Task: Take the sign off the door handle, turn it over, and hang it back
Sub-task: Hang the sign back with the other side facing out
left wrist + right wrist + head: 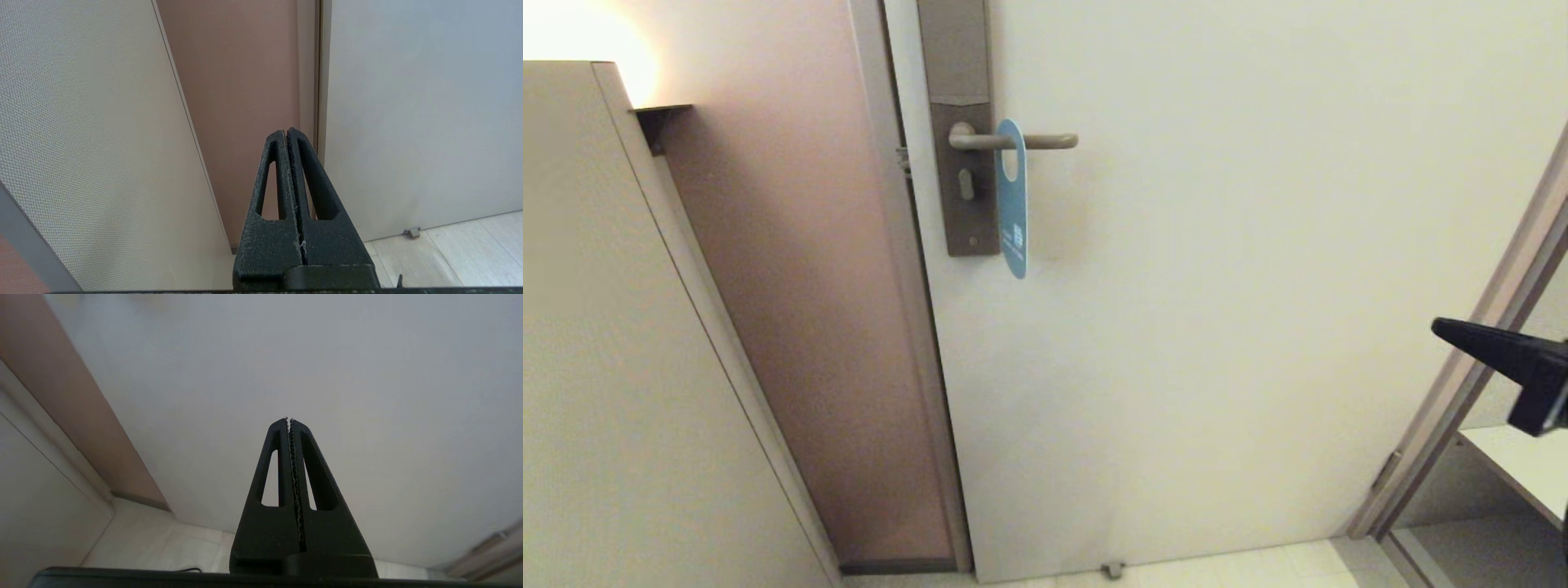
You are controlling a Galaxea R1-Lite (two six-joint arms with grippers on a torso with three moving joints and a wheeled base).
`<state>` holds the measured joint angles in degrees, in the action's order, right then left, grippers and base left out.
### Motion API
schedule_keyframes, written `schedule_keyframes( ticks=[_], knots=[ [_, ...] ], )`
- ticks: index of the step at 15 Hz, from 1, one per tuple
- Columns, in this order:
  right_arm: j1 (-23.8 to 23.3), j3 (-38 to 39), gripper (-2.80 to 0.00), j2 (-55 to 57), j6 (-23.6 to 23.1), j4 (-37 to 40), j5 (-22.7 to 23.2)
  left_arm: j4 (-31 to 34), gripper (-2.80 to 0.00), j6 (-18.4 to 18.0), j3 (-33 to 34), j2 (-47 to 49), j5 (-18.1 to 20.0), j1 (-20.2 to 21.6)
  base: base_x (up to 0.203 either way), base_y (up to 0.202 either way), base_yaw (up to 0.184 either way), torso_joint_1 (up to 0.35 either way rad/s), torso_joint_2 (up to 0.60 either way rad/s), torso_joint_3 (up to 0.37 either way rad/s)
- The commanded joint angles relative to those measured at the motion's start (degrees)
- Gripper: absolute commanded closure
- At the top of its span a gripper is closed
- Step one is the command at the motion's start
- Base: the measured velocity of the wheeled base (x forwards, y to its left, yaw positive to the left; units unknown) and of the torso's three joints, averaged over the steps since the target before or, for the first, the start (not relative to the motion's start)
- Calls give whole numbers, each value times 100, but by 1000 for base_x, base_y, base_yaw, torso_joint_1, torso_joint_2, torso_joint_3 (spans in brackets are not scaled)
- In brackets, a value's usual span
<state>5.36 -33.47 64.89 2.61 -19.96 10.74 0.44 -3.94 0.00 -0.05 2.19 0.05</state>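
The sign (1013,214) hangs by its oval hole on the door handle (1045,141), blue side showing, nearly edge-on to the head view. The handle is a beige-bronze lever on a tall backplate (965,180) with a keyhole. My right gripper (1439,327) comes in at the right edge of the head view, low and far right of the sign, shut and empty. In its wrist view the right gripper (289,419) faces the plain door. My left gripper (286,131) is shut and empty, pointing at the gap beside the door near the floor; it is outside the head view.
The white door (1217,327) fills the middle. A pink-brown wall (792,286) and a beige panel (605,367) stand at the left. A door frame (1478,367) and white shelves (1519,465) are at the right. A door stop (1112,569) sits on the floor.
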Motion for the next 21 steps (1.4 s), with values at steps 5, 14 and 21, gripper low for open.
schedule_keyframes(
  ticks=[5, 14, 21],
  knots=[
    [765, -1064, 0, 1938, -23, 248, -14, 0, 0, -2, 0, 5, 0, 4, 0, 0, 0, 0, 0, 0],
    [1547, -3792, 0, 3871, -76, 703, 15, 0, 0, -2, 0, 5, 0, 4, 0, 0, 0, 0, 0, 0],
    [2092, -5353, 0, 4995, -105, 639, -1, 0, 0, -2, 0, 5, 0, -5, 0, 0, 0, 0, 0, 0]
  ],
)
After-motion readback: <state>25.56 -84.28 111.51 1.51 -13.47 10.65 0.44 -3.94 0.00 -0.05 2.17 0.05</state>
